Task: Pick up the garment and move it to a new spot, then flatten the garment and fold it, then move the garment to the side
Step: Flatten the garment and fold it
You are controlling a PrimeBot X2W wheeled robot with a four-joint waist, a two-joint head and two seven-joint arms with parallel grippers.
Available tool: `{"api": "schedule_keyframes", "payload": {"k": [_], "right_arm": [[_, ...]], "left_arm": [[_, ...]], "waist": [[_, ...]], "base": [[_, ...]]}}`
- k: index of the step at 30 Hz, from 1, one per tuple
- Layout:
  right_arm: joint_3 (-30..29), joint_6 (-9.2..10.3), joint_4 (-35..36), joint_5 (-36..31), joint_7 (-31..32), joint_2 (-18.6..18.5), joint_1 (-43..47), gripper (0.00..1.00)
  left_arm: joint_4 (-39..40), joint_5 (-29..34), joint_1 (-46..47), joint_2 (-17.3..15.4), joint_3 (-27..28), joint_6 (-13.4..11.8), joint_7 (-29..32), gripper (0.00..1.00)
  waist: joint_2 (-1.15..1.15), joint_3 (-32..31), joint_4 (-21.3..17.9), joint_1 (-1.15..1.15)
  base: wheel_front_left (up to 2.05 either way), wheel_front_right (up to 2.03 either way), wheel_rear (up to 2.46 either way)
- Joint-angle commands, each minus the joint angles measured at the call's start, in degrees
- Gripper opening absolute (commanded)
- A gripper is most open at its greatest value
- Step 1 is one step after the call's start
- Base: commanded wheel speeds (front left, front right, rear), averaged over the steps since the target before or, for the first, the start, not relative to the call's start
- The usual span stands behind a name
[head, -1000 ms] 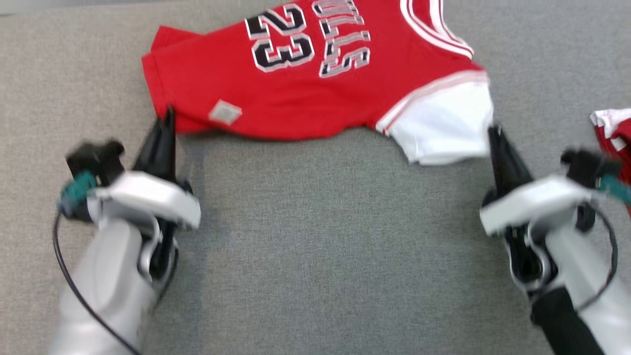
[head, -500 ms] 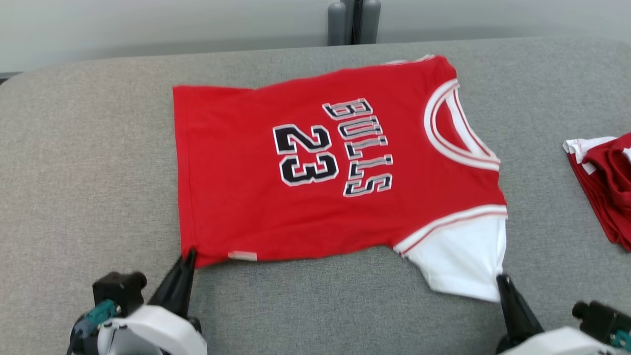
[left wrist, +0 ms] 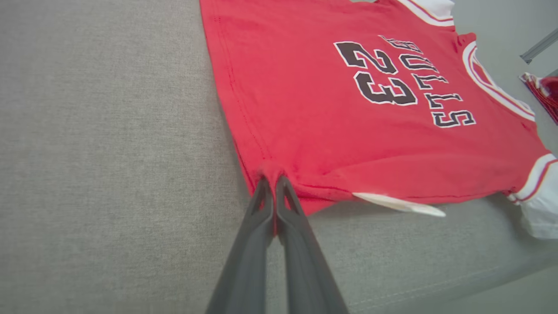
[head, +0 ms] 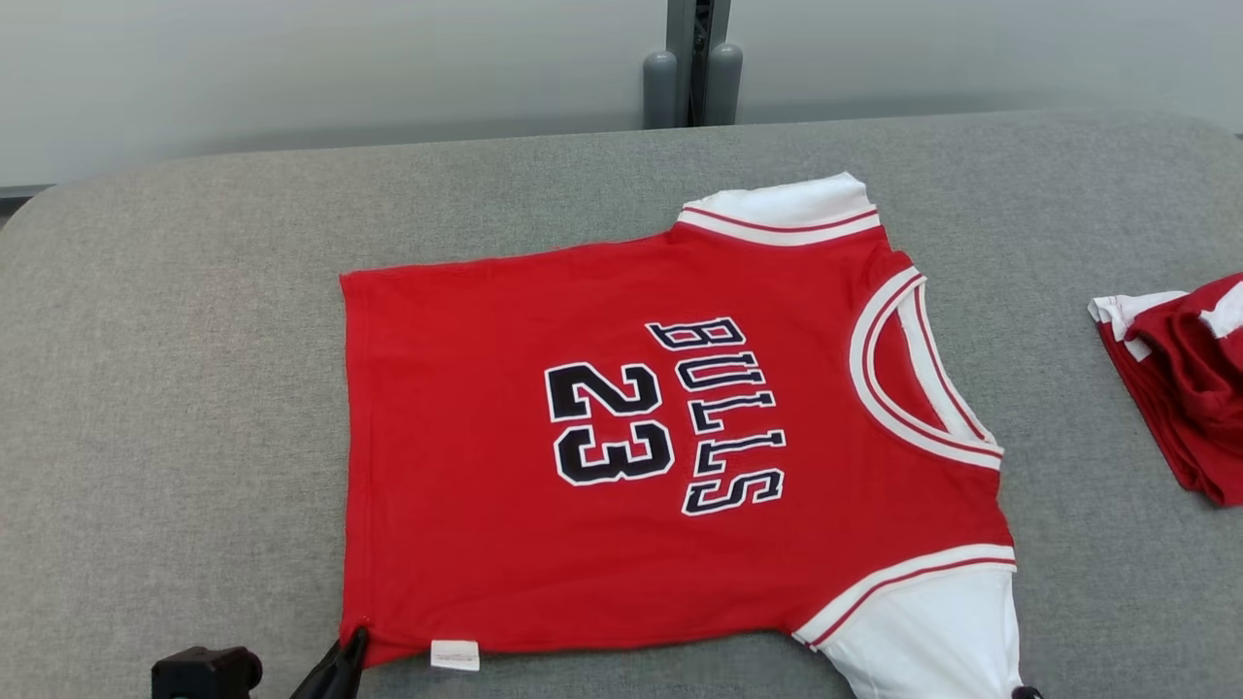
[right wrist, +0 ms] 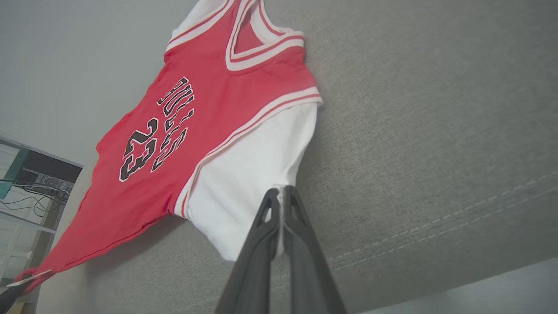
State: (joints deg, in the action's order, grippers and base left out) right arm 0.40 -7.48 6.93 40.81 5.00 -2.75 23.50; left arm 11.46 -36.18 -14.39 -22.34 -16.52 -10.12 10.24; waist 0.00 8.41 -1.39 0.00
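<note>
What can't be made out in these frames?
- Head view, bottom edge: cuts off nearly all of the right claw and the body of the left claw.
- Head view, right edge: cuts the second red garment.
- All views: print on the hem tag too small.
- Underside of the jersey: hidden against the grey surface.

Pretty clearly a lab or robot test room, not a home. Big table padded in grey fabric with stitched seams, bare pale wall behind, grey post at the back, plus shelving stuffed with cables and electronics off to one side.
</note>
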Motion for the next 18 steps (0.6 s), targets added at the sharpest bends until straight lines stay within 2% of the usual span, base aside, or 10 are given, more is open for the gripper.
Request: {"api": "schedule_keyframes", "payload": {"k": [1, 4, 8, 13, 18], "right_arm": [[-0.2, -0.03, 0.6, 0.0, 0.4, -0.2, 0.7, 0.00], [-0.3, -0.03, 2.9, 0.3, 1.1, -0.2, 2.1, 0.00], [-1.2, -0.03, 4.9, -0.5, 1.4, -0.2, 0.6, 0.00], [-1.6, -0.03, 5.7, -2.5, 2.3, -0.2, -4.7, 0.00], [-2.4, -0.03, 3.3, -5.4, 3.9, -0.2, -12.5, 0.00]], "left_arm": [[0.8, -0.5, -0.3, -0.4, 0.7, -0.5, 0.2, 0.00], [2.9, -0.8, -1.6, -1.6, 1.2, -1.0, 1.7, 0.00], [4.8, -1.6, 0.0, -2.3, 1.7, -0.2, 2.5, 0.00], [5.0, -2.4, 2.7, -1.9, 1.3, 0.5, 3.5, 0.00], [2.8, -2.5, 6.5, -1.5, 1.3, 0.9, 3.9, 0.00]], "waist": [[0.00, -0.2, -0.2, 0.00], [0.00, -0.2, -0.5, 0.00], [0.00, 0.0, -0.8, 0.00], [0.00, 0.3, -1.2, 0.00], [0.00, 1.3, -1.0, 0.00]], "base": [[0.00, 0.00, 0.00], [0.00, 0.00, 0.00], [0.00, 0.00, 0.00], [0.00, 0.00, 0.00], [0.00, 0.00, 0.00]]}}
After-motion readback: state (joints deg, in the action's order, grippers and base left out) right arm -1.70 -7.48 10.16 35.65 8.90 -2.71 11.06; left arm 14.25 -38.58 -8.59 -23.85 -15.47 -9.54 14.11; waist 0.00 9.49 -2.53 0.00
